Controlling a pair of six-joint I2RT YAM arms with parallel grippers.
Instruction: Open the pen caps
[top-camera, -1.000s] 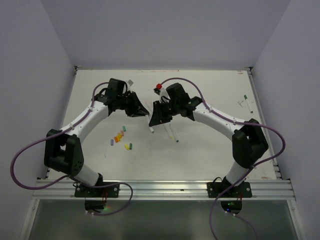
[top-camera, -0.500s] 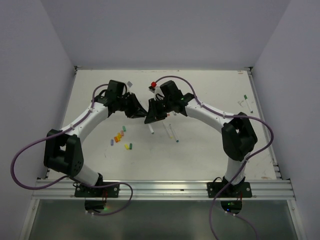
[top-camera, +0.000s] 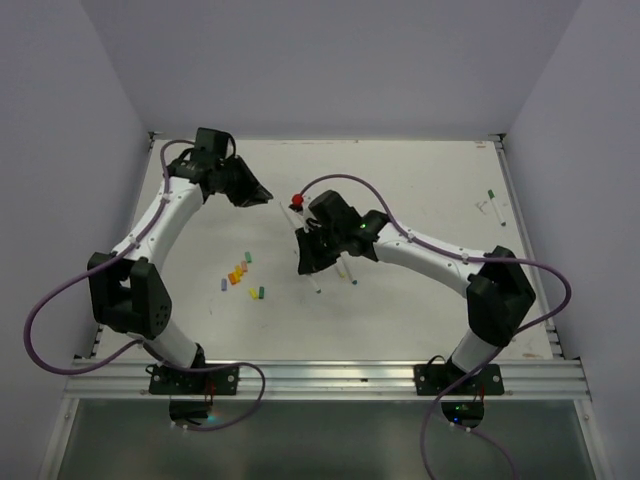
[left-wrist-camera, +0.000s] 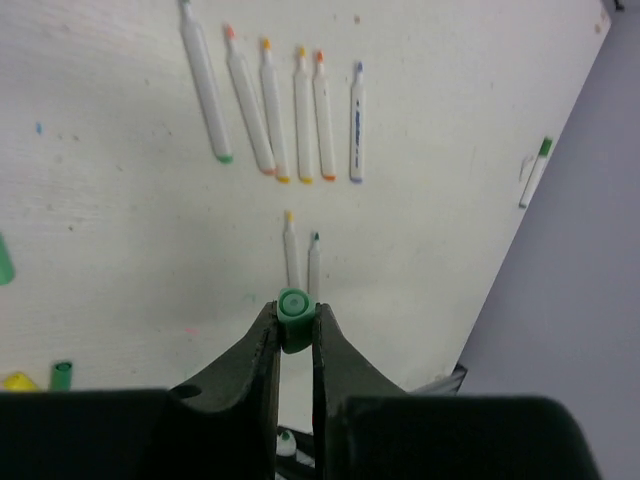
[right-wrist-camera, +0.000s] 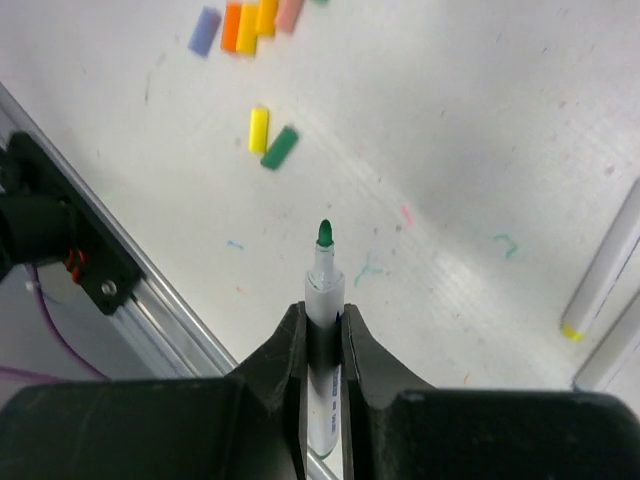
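Observation:
My left gripper (left-wrist-camera: 294, 325) is shut on a small green pen cap (left-wrist-camera: 293, 308), held above the table at the back left (top-camera: 262, 195). My right gripper (right-wrist-camera: 323, 320) is shut on the white barrel of an uncapped pen (right-wrist-camera: 324, 295), its green tip (right-wrist-camera: 324, 235) pointing ahead. In the top view this gripper (top-camera: 305, 262) hangs over the table's middle, well apart from the left one. Several loose coloured caps (top-camera: 240, 272) lie on the table to its left; the right wrist view shows a yellow cap (right-wrist-camera: 258, 128) and a green cap (right-wrist-camera: 279, 147) there.
Several uncapped white pens (left-wrist-camera: 270, 100) lie in a row, with two more (left-wrist-camera: 300, 255) nearer the left gripper. A capped green pen (top-camera: 493, 205) lies at the far right. A metal rail (right-wrist-camera: 150, 300) runs along the table's near edge. Walls close in the sides.
The two grippers were together at mid-table. Now the left has drawn back and left with the green cap, and the right has moved toward the front with the bare-tipped pen.

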